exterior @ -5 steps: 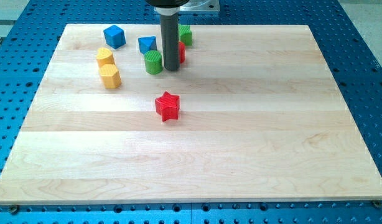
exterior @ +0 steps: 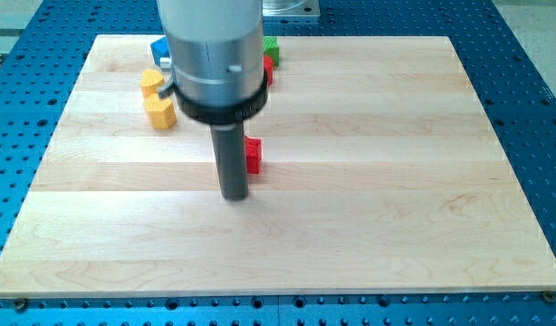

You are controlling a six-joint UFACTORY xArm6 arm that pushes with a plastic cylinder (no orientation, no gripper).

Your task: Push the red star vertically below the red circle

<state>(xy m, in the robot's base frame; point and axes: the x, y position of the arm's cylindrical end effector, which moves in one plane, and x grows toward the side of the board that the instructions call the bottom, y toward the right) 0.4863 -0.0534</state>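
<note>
One elevated camera looks down across the whole wooden board point(exterior: 350, 226).

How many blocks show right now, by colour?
Red: 2, star right of my tip, plus a sliver by the arm
Yellow: 2
Blue: 1, mostly hidden
Green: 1
Total: 6 visible; the arm may hide others.
</note>
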